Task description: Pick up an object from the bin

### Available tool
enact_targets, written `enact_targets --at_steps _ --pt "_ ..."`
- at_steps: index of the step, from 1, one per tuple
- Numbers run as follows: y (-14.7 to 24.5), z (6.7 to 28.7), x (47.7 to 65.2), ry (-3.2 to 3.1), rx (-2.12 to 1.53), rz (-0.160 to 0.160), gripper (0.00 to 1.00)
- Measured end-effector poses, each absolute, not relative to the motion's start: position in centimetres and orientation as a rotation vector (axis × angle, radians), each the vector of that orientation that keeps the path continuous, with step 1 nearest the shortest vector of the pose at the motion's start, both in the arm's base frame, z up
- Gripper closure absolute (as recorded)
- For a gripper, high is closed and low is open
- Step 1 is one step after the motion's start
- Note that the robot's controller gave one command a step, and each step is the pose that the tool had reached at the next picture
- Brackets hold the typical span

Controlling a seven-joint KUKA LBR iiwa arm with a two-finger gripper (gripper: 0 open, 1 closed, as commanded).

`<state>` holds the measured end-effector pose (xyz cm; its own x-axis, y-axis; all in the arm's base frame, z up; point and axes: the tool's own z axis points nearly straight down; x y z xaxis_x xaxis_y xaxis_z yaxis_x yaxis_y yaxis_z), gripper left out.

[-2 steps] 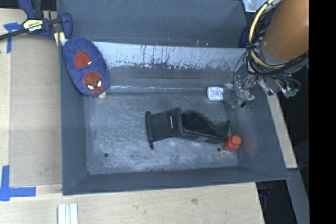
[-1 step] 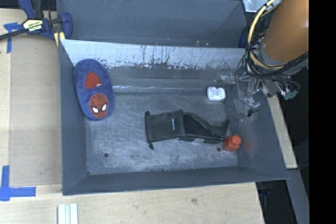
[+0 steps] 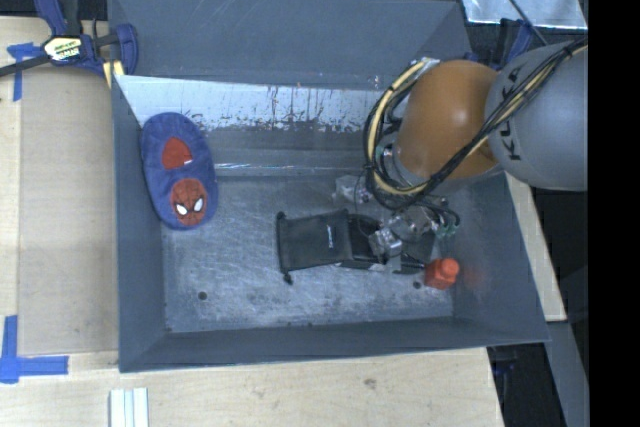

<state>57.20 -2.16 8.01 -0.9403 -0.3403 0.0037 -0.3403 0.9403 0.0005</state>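
Camera view: grey metal bin [image 3: 300,320] seen from above, with the arm coming in from the right.
Nearest thing: small orange-red rounded piece [image 3: 441,271] on the floor by the right wall, just beside the gripper.
Gripper: gripper [image 3: 395,240] is low over the floor, at the right end of the black thing; I cannot tell whether it is open or closed.
Thing under the gripper: flat black rectangular pouch or case [image 3: 315,242], lying mid-floor with its right end beneath the gripper.
Handling, as I judge it: probably light, thin and somewhat limp. Lying flat, it offers little to bite, so its right edge or a raised fold looks the best hold. It may sag or slip out.
Farther off: soft blue slipper with red spider-mask patches [image 3: 177,172], against the left wall and well apart.
Arm: orange dome cover [image 3: 450,120] with cables, above the gripper.
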Motion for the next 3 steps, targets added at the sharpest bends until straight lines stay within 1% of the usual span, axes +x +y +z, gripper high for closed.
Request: enact_targets --at_steps 1,2,3 --pt "-4.4 7.8 55.9 -3.12 0.443 -0.008 0.0" --pt "-4.6 8.1 55.8 -3.111 0.443 -0.003 1.0" --pt "-4.4 8.4 54.7 -3.167 0.049 0.021 1.0"
